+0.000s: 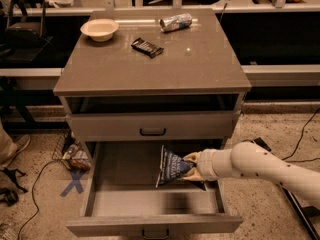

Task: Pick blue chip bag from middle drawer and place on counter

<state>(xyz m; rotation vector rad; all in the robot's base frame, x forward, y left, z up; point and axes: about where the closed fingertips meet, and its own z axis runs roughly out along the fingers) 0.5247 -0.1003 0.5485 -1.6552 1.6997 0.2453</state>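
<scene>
The blue chip bag (170, 166), dark blue with white lettering, is held tilted above the floor of the open middle drawer (125, 199), near its right rear. My gripper (192, 167) reaches in from the right on a white arm and is shut on the bag's right edge. The grey-brown counter (150, 69) is the cabinet top above the drawers.
On the counter stand a pale bowl (99, 29) at the back left, a small black ridged bar (147, 47) and a silvery-blue can (176, 22) lying on its side. A closed drawer (152, 127) sits above the open one. Cables and clutter (75, 156) lie on the floor left.
</scene>
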